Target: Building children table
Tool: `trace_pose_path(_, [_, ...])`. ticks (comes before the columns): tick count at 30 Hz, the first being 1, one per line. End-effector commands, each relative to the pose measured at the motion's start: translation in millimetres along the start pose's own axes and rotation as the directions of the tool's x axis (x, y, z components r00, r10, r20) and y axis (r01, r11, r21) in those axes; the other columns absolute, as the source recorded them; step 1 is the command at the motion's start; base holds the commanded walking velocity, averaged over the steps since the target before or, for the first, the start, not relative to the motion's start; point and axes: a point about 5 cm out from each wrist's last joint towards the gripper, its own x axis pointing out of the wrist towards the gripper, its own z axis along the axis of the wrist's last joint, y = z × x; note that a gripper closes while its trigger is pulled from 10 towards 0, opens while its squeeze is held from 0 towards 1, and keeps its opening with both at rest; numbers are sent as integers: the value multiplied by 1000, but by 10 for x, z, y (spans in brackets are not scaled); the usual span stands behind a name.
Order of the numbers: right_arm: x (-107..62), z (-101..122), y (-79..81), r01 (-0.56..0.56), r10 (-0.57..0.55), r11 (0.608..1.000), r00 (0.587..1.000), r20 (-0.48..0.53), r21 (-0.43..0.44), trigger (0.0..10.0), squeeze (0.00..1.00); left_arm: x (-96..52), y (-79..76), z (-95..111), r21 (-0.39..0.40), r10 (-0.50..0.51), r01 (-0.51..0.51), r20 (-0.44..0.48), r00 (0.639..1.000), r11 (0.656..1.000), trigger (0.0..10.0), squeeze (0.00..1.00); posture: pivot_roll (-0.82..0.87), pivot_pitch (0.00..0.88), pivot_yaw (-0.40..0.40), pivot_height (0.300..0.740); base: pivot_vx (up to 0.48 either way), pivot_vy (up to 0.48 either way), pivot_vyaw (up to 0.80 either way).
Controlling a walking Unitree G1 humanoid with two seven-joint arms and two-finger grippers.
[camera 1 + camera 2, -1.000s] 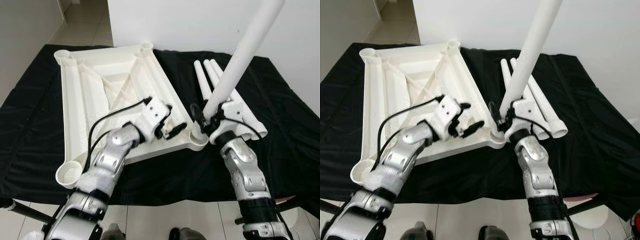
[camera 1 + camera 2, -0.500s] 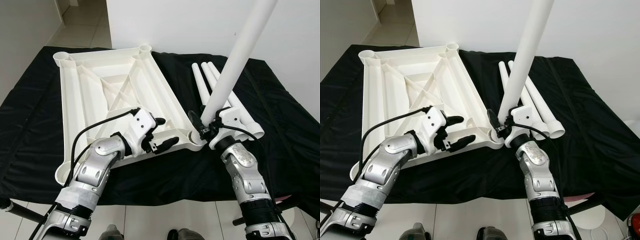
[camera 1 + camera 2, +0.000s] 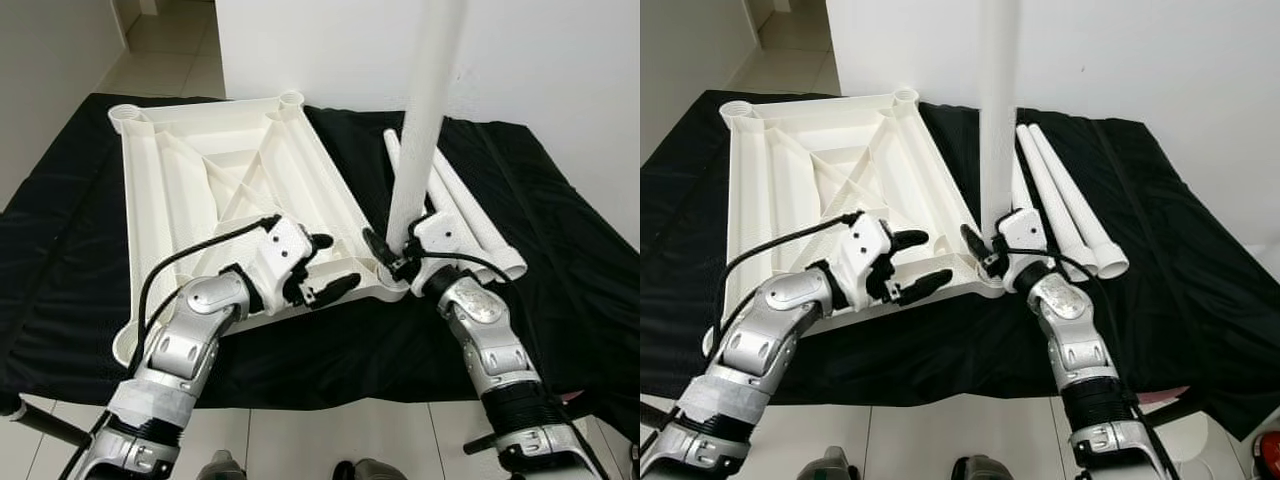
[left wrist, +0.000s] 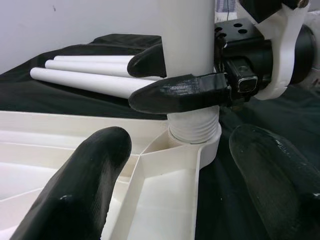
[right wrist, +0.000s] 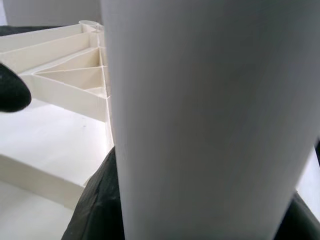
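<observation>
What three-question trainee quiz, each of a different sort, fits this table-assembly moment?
1. True or false: the right end effector grips the upright table leg.
2. Where does that leg's threaded end sit? A) on the black cloth B) at the corner socket of the upturned tabletop C) beside the spare legs
3. Fill in: the left end effector is ____.

Key: 1 true; 2 B; 3 open
</observation>
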Motion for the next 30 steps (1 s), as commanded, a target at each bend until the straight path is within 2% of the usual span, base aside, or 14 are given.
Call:
trace_pose_path(1, [-76,-161,33,-45,43,999,995,-85,-16,10000,0,13,-23,15,0,-19,19,-6,1000,1000,10000,0,97,10,-58,740,0,0,0])
trace_pose_path(5, [-106,-207,51,-82,77,996,992,-103,-42,10000,0,7,-7,37,10,-10,11,-6,1000,1000,10000,0,97,10,-58,740,0,0,0])
trace_pose_path(10, [-133,-266,19,-51,52,999,993,-108,12,10000,0,6,12,54,12,-3,3,-4,1000,1000,10000,0,91,14,-59,740,0,0,0])
trace_pose_path(11, [-144,-304,-10,-14,21,998,994,-108,66,10000,0,7,20,68,13,1,-1,0,1000,1000,10000,0,89,14,-59,740,0,0,0])
trace_pose_path(12, [-144,-304,-10,-14,21,998,994,-108,66,10000,0,7,20,68,13,1,-1,0,1000,1000,10000,0,89,14,-59,740,0,0,0])
trace_pose_path(15, [-153,-406,-75,115,-88,965,988,-126,235,10000,0,12,29,97,18,10,-10,4,1000,1000,10000,0,87,17,-56,740,0,0,0])
trace_pose_path(16, [-153,-406,-75,115,-88,965,988,-126,235,10000,0,12,29,97,18,10,-10,4,1000,1000,10000,0,87,17,-56,740,0,0,0])
trace_pose_path(20, [-136,-459,-78,182,-139,924,979,-146,337,10000,0,11,33,109,26,15,-15,3,1000,1000,10000,0,89,18,-58,740,0,0,0])
trace_pose_path(30, [-131,-484,-63,202,-156,912,976,-154,358,10000,0,1,47,117,29,30,-30,4,1000,999,10000,0,90,22,-58,740,0,0,0])
